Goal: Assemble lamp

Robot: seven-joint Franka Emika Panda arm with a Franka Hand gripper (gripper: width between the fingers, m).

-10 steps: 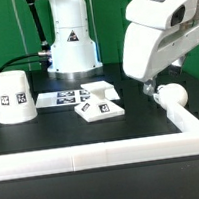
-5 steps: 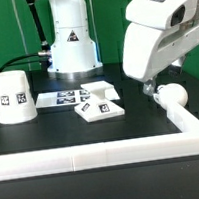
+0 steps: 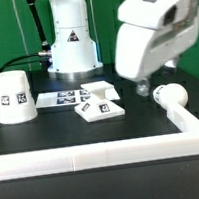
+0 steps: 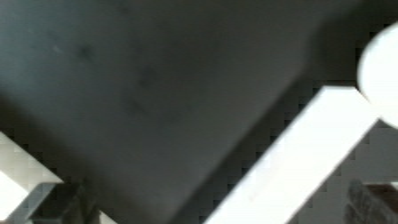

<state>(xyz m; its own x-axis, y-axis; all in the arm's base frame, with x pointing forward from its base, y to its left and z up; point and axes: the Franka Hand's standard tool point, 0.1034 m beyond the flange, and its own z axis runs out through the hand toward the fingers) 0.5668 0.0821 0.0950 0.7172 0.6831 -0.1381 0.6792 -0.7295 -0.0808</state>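
The lamp's white cone shade stands at the exterior view's left, with a tag on its side. The flat square base lies mid-table, tags up. The round bulb lies at the exterior view's right against the white rail, and also shows as a white round edge in the wrist view. My gripper hangs well above the table between base and bulb, a little to the bulb's left. In the wrist view the gripper is open and empty, with one dark fingertip in each lower corner.
The marker board lies behind the base. A white L-shaped rail runs along the front and up the exterior view's right; it crosses the wrist view. The robot pedestal stands at the back.
The arm has shifted toward the exterior view's left, away from the bulb, so more of the bulb shows. The lamp parts have not moved.
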